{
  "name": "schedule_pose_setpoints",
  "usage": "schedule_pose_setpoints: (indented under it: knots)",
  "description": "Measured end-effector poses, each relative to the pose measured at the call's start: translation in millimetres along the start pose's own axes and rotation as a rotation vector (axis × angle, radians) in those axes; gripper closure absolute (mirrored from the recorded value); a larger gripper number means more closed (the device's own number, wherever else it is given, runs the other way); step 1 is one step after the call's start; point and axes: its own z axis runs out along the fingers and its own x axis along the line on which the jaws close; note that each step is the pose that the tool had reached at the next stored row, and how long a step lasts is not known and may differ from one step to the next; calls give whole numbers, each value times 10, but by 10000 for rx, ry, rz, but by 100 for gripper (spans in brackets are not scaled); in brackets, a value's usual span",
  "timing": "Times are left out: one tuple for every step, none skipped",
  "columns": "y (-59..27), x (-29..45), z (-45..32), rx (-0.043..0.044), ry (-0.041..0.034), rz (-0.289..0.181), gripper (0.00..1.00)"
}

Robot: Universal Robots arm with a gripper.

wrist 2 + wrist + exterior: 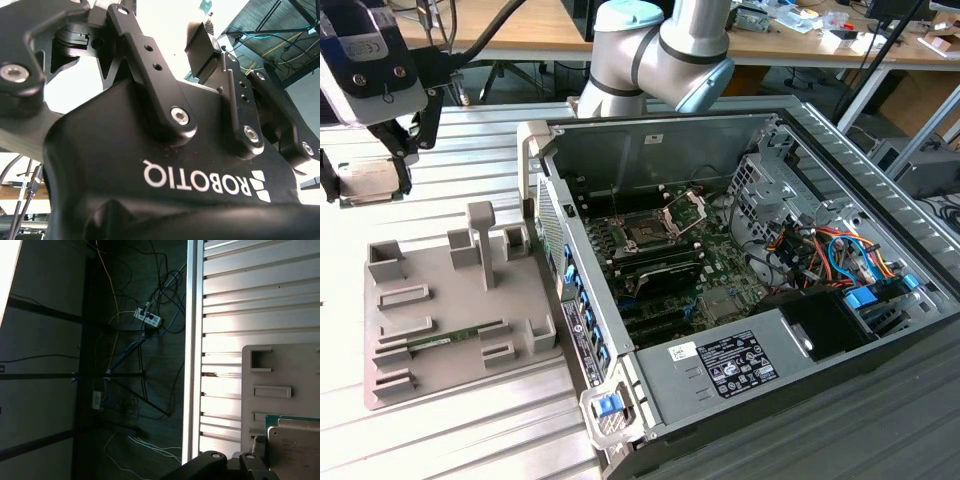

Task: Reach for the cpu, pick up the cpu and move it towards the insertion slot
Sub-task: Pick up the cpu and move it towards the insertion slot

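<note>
Nearest corner of the open computer case (655, 395) has one blue latch (609, 405) on it. The case lies on its side with the panel off, I reckon so the board faces up and can be reached from above. Inside there's one insertion slot (645, 236), a dark square socket. Its shiny bracket (685, 210) is hinged up, so it looks ready to take a chip. The action is over at the exterior view's left. The one hand (368, 165) hangs above the slatted table (470, 150), and its black fingers (404, 152) look closed in on opposite edges of the cpu (362, 185). As far as I can tell it's got the chip and nothing else. Gripping by the edges makes sense to me, since it keeps the pads off the pale metal face. The first wrist view shows that same cpu (295, 447) tucked up close to the finger linkages, over the edge of the grey fixture tray (280, 370). So the chip is in the air, well apart from the socket, with the tray and the case wall between them. That tray (445, 300) is one moulded block full of shaped pockets, presumably so parts sit in known spots. One green memory stick (445, 340) lies in a long groove. Just the one arm (660, 45) too.
</note>
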Motion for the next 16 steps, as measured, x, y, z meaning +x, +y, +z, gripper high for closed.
schedule_pose_setpoints:
  knots:
    - [0,-6,0,0,0,0,45]
    - [-1,-14,0,0,0,1,45]
    - [-1,-21,-1,1,1,1,45]
    - [-2,-28,-1,0,1,0,45]
    - [-2,-36,0,1,0,0,45]
    - [-3,-42,0,0,0,0,45]
    - [-3,-51,0,0,0,1,45]
    - [-4,-57,0,0,0,0,45]
    - [-5,-70,0,0,0,0,45]
    - [-5,-78,-1,0,0,1,45]
    - [-6,-86,-1,1,1,1,45]
    - [-7,-99,-1,0,1,1,45]
    - [-8,-115,-1,0,0,0,45]
    - [-9,-127,-1,0,0,0,45]
    - [-9,-136,-1,1,1,0,45]
    - [-10,-145,-1,1,0,0,45]
